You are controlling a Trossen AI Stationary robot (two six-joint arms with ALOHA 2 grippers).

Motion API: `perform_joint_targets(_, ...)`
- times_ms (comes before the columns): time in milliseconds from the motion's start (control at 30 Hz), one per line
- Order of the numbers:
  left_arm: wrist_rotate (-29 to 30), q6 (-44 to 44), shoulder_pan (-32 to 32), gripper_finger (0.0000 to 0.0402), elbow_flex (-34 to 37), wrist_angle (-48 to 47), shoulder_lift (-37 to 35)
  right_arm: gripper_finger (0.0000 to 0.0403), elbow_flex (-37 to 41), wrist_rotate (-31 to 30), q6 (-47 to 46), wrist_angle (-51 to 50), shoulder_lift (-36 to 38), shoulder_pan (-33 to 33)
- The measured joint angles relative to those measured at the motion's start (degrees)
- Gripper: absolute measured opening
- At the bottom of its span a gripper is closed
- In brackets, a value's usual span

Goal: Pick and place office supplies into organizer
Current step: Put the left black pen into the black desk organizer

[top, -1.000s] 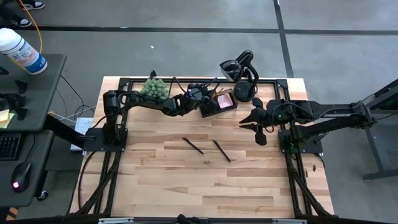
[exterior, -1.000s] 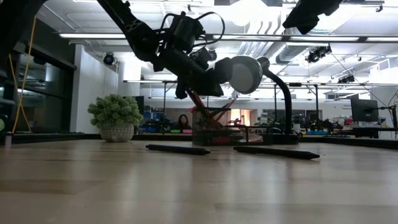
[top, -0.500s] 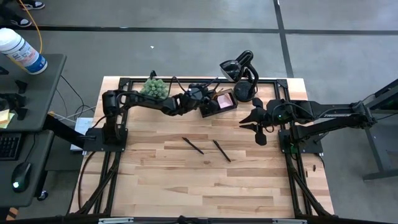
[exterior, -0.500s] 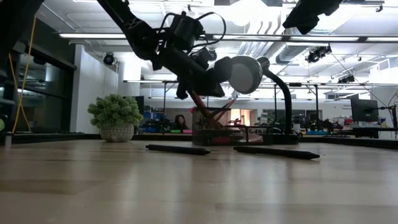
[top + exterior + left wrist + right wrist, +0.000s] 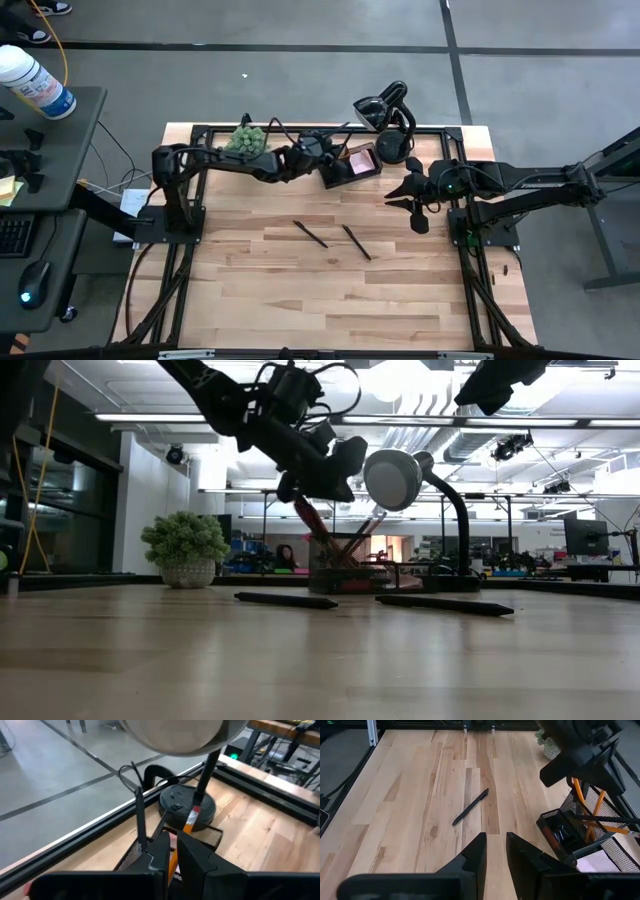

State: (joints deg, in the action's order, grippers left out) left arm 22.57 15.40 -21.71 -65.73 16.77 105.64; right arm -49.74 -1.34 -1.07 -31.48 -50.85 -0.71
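While over the organizer (image 5: 352, 165), left jaws (image 5: 172, 852) are shut and empty.

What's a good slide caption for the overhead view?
Left hand hovers over the black organizer while two black pens lie on the table and the right hand waits aside.

Pale, smooth wooden planks with visible grain on the table (image 5: 420, 795). Black wire mesh on the organizer (image 5: 607, 837), holding orange-painted pencils (image 5: 189, 821). Beside the organizer, matt black pen (image 5: 470, 806); glossy dark lamp base (image 5: 187, 806).
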Motion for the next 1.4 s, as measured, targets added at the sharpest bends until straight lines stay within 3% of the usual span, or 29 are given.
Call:
perform_joint_targets(633, -2.3, 0.7, -0.4, 0.0024, -0.1, 0.1, -1.0, 0.0067, 0.0, 0.0, 0.0, 0.0, 0.0, 0.0)
perform_joint_targets(867, -2.2, -3.5, -0.4, 0.0024, -0.1, 2.8, -3.5, 0.0067, 0.0, 0.0, 0.0, 0.0, 0.0, 0.0)
perform_joint_targets(967, -5.0, -6.7, 0.1, 0.0024, -0.1, 2.0, -6.2, 0.0067, 0.0, 0.0, -0.1, 0.0, 0.0, 0.0)
perform_joint_targets(1200, -8.8, -11.1, 6.7, 0.0024, -0.2, -11.1, -13.4, 0.0067, 0.0, 0.0, -0.4, 0.0, -0.2, 0.0)
perform_joint_targets(1400, -12.2, -11.8, 16.1, 0.0024, -0.2, -22.7, -16.8, 0.0067, 0.0, 0.0, -0.4, 1.0, -0.3, 0.0)
